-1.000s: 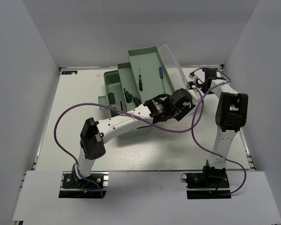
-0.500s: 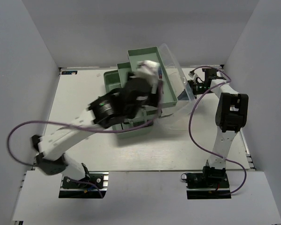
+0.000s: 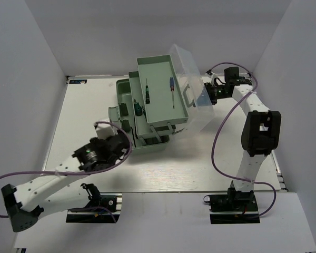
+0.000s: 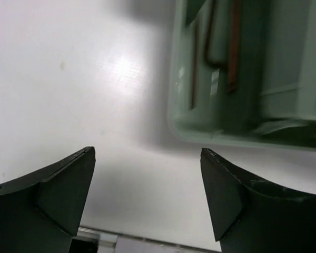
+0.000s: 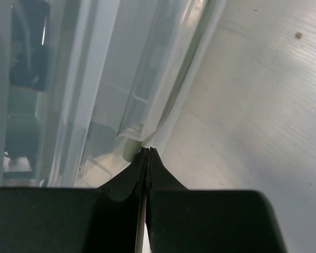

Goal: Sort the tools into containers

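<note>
The sage-green toolbox [image 3: 155, 138] stands mid-table with its trays folded out and its clear lid [image 3: 192, 79] tipped up to the right. In the top tray lie a thin green-handled screwdriver [image 3: 146, 90] and a blue-handled one [image 3: 171, 88]; a stubby green screwdriver [image 3: 138, 108] sits one tray lower. Dark hex keys [image 4: 221, 50] lie in the base compartment. My left gripper [image 4: 147, 152] is open and empty, well above the table just short of the box's near-left corner [image 3: 122, 143]. The right gripper [image 5: 147, 151] is shut, its tips against the lid's edge [image 5: 163, 113].
White walls close in the table on the left, back and right. Purple cables loop from both arms, one lying across the near-left table [image 3: 21, 176]. A metal strip runs along the near table edge [image 4: 100, 237].
My left arm swung back from over the toolbox to the near left and its gripper opened. The lid now stands more upright and the right gripper has risen a little.
</note>
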{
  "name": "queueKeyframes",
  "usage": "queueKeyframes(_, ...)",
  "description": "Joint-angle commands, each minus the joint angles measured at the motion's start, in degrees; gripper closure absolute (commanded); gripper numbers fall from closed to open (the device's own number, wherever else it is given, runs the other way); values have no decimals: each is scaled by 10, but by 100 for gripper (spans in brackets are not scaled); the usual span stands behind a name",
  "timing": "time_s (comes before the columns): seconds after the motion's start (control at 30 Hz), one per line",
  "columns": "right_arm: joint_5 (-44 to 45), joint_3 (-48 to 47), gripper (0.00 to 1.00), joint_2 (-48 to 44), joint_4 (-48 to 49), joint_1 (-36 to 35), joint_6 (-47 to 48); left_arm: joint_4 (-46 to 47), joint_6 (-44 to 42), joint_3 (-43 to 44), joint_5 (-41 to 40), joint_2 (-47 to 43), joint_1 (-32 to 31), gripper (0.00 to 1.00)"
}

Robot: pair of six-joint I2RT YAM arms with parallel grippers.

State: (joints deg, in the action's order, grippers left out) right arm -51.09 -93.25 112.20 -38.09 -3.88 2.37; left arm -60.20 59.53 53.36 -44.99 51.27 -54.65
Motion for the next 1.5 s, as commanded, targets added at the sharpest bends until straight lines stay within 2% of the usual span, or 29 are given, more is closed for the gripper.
queueKeyframes(0.0, 12, -29, 100, -45, -25, -24, 20, 7, 96, -69, 76, -4, 24, 9)
queueKeyframes(0.23, 46, -49, 100, -80, -58, -47, 54, 47, 103, -154, 121, 9, 67, 8)
queueKeyframes(0.4, 63, -82, 100, -105, -79, -78, 77, 136, 46, -173, 154, 38, 103, 7)
queueKeyframes(0.6, 76, -114, 100, -128, -93, -113, 86, 196, 13, -168, 195, 102, 143, 3)
queueKeyframes(1.03, 75, -148, 100, -155, -130, -184, 123, 237, -49, -139, 246, 159, 224, 1)
queueKeyframes(1.13, 85, -162, 100, -167, -140, -187, 131, 215, -49, -126, 246, 141, 229, 1)
queueKeyframes(1.2, 127, -160, 99, -180, -148, -184, 141, 173, -42, -126, 238, 110, 229, 1)
queueKeyframes(1.23, 174, -153, 97, -191, -149, -184, 142, 155, -27, -126, 222, 90, 229, 1)
queueKeyframes(1.33, 299, -100, 71, -219, -139, -179, 150, 71, -13, -121, 210, -5, 229, 1)
queueKeyframes(1.37, 316, -85, 56, -242, -137, -178, 152, 36, -13, -108, 204, -30, 229, 1)
queueKeyframes(1.4, 328, -31, 48, -250, -132, -170, 159, 26, -18, -102, 204, -75, 229, 1)
queueKeyframes(1.43, 341, 12, 39, -260, -125, -166, 164, 25, -37, -95, 210, -98, 224, 1)
queueKeyframes(1.47, 343, 33, 35, -293, -110, -159, 167, 25, -93, -84, 220, -118, 219, 1)
